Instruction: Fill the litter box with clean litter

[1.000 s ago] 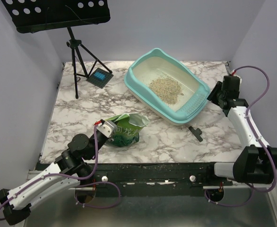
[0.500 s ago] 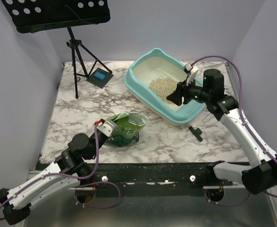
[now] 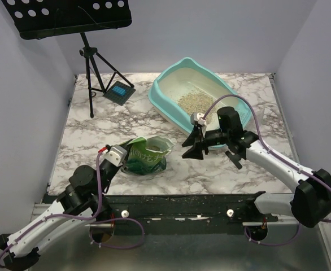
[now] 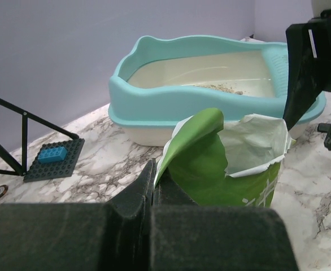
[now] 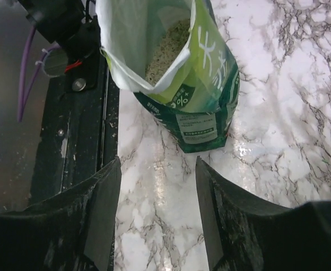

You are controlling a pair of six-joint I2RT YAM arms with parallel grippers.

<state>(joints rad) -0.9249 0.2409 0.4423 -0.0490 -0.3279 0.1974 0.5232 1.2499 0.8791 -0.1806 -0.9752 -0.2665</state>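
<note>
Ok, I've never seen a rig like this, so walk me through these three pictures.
These are two robot arms bolted at the near edge of a marble-patterned table. One picture looks down from above; the other two come from a camera on each wrist. The left claw is shut on the rim of an open green foil bag. The right claw hangs open near that bag, holding nothing. Behind stands a large turquoise plastic litter box holding a small pile of beige litter granules. A black tripod stand and a small blue brick sit far left.
</note>
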